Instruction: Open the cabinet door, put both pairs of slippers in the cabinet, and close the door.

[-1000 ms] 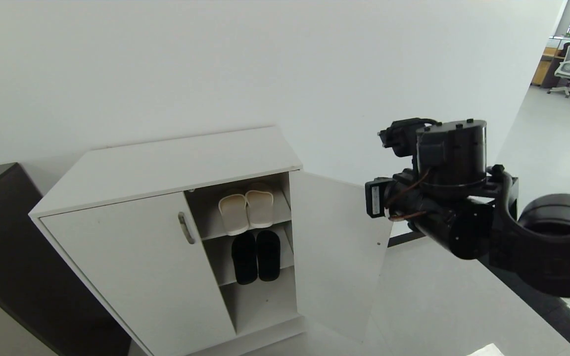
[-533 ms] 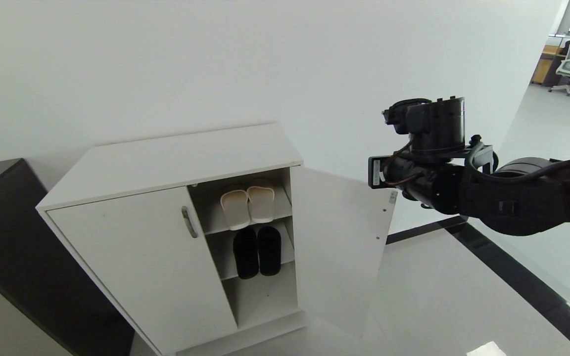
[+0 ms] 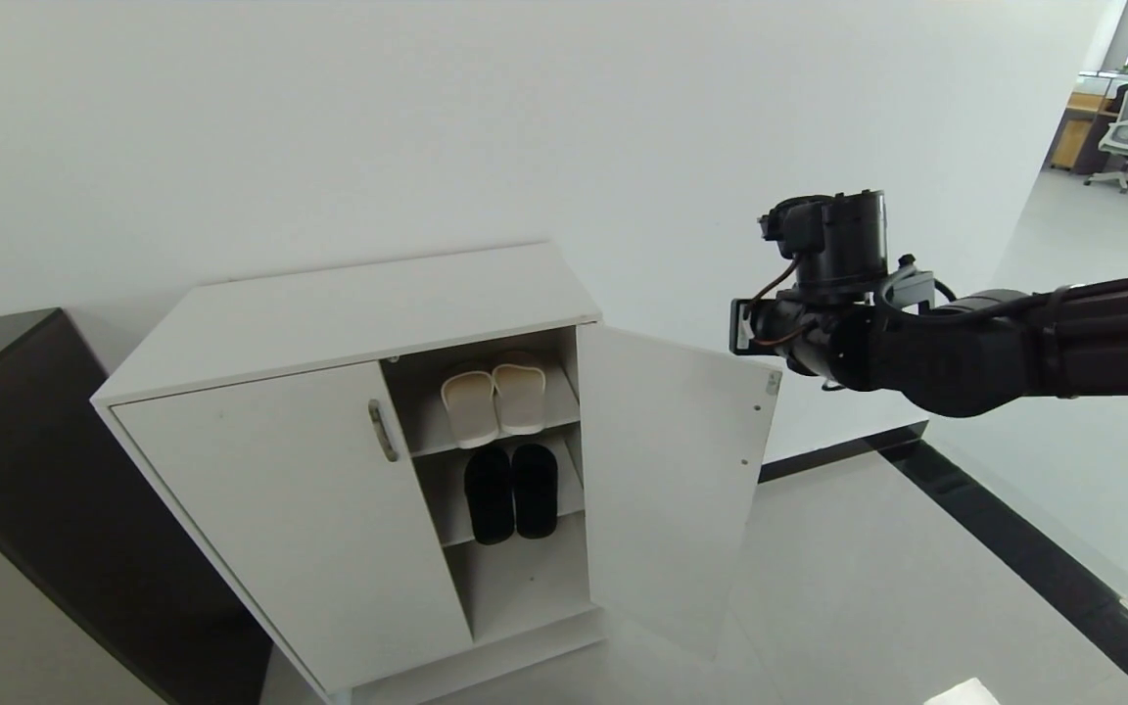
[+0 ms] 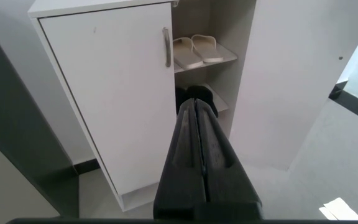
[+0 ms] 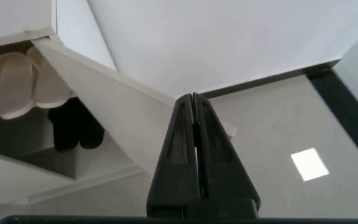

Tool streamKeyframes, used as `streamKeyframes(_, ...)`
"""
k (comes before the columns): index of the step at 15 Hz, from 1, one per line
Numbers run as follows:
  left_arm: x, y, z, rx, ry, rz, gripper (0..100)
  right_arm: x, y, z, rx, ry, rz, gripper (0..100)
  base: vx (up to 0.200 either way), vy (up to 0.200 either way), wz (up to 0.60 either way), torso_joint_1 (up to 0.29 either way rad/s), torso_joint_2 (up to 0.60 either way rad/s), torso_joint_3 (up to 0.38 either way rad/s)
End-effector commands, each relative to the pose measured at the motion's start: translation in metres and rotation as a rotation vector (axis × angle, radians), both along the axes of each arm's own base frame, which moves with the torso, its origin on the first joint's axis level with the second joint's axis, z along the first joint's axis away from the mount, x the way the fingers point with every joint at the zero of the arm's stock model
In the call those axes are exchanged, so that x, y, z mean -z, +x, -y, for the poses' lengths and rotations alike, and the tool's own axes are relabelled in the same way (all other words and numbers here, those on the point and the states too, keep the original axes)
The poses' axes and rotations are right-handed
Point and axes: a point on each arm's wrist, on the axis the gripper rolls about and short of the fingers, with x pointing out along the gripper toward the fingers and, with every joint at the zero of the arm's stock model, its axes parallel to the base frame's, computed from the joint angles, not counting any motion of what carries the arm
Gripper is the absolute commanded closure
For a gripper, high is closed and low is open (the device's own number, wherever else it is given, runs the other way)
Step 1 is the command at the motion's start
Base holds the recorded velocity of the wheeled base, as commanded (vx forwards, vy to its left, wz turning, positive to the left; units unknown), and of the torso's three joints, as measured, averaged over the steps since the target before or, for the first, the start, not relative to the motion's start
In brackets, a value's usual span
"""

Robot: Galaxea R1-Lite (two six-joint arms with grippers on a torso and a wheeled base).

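Right tool (image 5: pixel 195 102), fingers pressed together and empty, sits just beside the open door's (image 3: pixel 672 470) top edge, placed to push it shut, I'd judge. Past the door, pale slippers (image 3: pixel 495 397) and black slippers (image 3: pixel 512 490) are shelved in the cabinet (image 3: pixel 349 313). My arm's stretched out level.

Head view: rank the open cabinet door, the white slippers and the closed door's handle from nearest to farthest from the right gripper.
1. Open door, on the right, just by the right gripper.
2. White slippers, in the middle, on the upper shelf.
3. Handle, on the closed left door.
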Motion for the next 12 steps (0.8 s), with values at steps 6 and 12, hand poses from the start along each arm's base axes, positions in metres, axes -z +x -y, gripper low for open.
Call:
streamKeyframes(6, 0.0, 0.0, 0.0, 0.0, 0.001, 0.0, 100, 0.028, 0.051, 0.008, 0.033, 0.042, -0.072, 100, 0.0, 0.0, 0.0, 0.0, 0.0, 0.0)
streamKeyframes(12, 0.0, 0.0, 0.0, -0.001, 0.001, 0.0, 100, 0.045, 0.071, 0.008, 0.055, 0.039, -0.081, 100, 0.0, 0.0, 0.0, 0.0, 0.0, 0.0)
